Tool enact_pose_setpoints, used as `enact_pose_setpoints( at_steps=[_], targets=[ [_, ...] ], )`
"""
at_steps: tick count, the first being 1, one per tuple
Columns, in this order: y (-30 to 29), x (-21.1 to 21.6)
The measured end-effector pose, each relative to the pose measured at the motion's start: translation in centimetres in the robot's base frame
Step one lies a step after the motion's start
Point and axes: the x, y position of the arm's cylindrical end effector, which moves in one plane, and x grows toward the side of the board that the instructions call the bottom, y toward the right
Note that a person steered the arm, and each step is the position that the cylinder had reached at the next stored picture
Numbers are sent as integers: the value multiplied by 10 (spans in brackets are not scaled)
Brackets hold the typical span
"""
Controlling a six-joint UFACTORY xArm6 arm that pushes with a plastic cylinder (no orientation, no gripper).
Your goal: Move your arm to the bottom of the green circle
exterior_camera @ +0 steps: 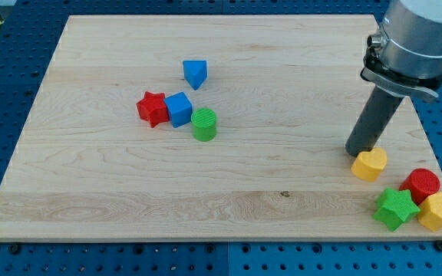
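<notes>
1 green circle (203, 124) mid-board, judged light, rigid (slides easily) | my tip (357, 152) placed near right edge, touching yellow block (370, 164) | nothing held.

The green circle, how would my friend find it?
Look at the wooden board, left of its middle, where four blocks cluster. The green circle sits at the cluster's right end, touching the blue cube. It is the only round, green one there.

No readable text, labels, brands or numbers anywhere: not on the blocks, the wooden board, or the arm.
</notes>
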Motion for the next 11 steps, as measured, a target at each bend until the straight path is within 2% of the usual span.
enact_pose_setpoints(
  at_steps=[4, 5, 9, 10, 11],
  targets=[
    [0, 23],
    [-15, 24],
    [-206, 24],
    [-235, 21],
    [-238, 0]
  ],
)
